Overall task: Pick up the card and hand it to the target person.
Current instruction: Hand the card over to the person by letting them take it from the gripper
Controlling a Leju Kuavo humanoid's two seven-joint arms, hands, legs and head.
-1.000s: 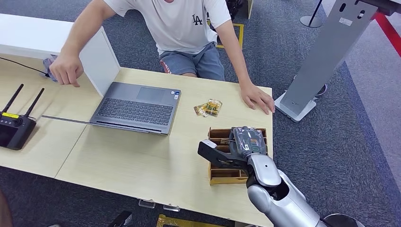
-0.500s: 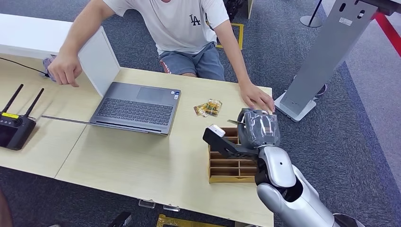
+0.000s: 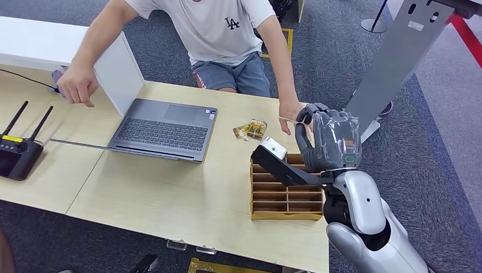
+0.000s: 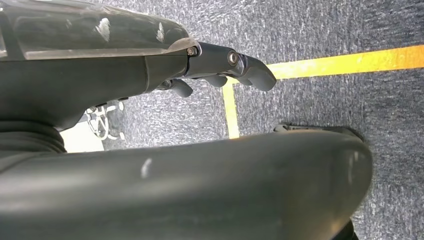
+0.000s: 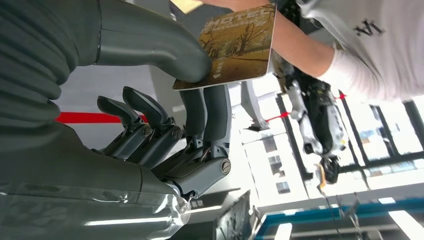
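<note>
One card [image 5: 235, 47] is pinched in the right hand [image 3: 328, 139], thumb on one face and two fingers [image 5: 205, 115] on the other; the remaining fingers curl in clear of it. The right wrist view shows a brown and gold printed face with part of the word HOTEL legible. In the head view the card [image 3: 291, 120] appears edge-on as a thin strip, raised above the table [image 3: 170, 187] at its far right corner. The card's free end reaches the person's hand [image 3: 293, 114], which rests at the table's far edge; whether the two touch cannot be told. The person [image 3: 219, 34] sits on the far side of the table in a white shirt, other hand [image 3: 77, 85] resting far left beside the laptop's raised screen.

Below and just near of the right hand stands a wooden slotted box [image 3: 284, 196] on the right part of the table. A few small yellow cards [image 3: 251, 129] lie just beyond the box, right of the open grey laptop [image 3: 162, 128]. A black device with two antennas [image 3: 20, 151] sits at the left edge.

The left hand [image 4: 220, 70] hangs over grey carpet with a yellow line [image 4: 325, 65]; its fingers are slightly bent, apart and holding nothing.
</note>
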